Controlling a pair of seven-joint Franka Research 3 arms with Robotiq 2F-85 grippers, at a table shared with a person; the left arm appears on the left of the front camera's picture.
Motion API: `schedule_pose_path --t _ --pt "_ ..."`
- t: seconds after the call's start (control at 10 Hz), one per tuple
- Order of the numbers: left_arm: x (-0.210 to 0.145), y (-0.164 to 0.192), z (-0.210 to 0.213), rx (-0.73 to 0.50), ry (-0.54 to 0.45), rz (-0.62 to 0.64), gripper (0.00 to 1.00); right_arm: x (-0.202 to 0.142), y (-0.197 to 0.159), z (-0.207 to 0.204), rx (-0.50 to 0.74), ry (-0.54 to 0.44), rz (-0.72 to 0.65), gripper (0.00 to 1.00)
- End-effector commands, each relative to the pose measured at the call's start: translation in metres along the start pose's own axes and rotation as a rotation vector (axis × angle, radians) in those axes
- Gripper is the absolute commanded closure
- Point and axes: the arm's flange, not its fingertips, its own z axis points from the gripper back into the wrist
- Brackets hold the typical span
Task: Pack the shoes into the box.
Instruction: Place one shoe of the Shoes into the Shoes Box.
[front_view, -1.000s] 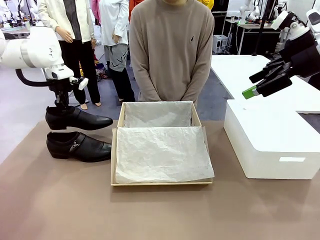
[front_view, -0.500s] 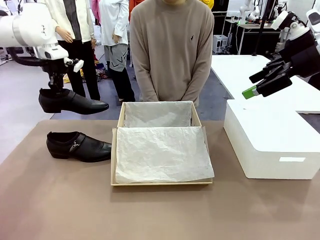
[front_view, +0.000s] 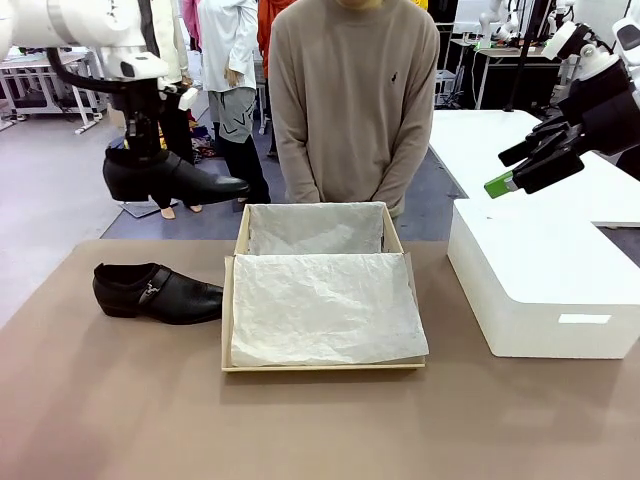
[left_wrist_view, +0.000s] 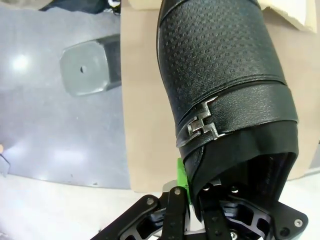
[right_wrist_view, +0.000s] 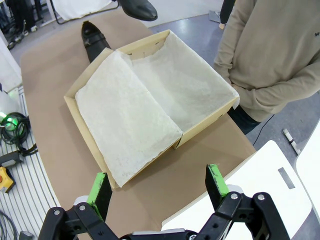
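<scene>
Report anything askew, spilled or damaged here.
Nothing spilled or damaged. The tissue paper lies slightly skewed, its corner overhanging the box's right rim. One shoe hangs from the left claw, pinched at its heel collar; the other shoe lies on the table.

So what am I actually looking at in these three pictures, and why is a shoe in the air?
Two robot arms share a table with a person standing opposite. One picture looks across the table from between the arms; the other two come from a camera on each wrist, looking along that gripper's fingers. The left gripper is shut on the heel end of one shoe, holding it in the air left of the box. Its wrist picture shows that shoe close up. The other shoe lies on the table. The box, lined with white paper, is open with no shoe inside. The right gripper hangs open near a white box, holding nothing.
</scene>
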Motion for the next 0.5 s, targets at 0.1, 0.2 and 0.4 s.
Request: schedule_pose_path --t 0.1,0.2,0.4 --pt "0.046 0.001 0.023 -0.025 0.014 -0.008 1.00 0.001 0.000 0.000 0.009 -0.013 0.000 0.00" --pt "0.058 -0.001 0.024 -0.045 0.012 -0.013 1.00 0.001 0.000 0.000 0.009 -0.013 0.000 0.00" --pt "0.072 -0.003 0.022 -0.080 0.000 0.000 1.00 0.001 0.000 0.000 0.009 -0.013 0.000 0.00"
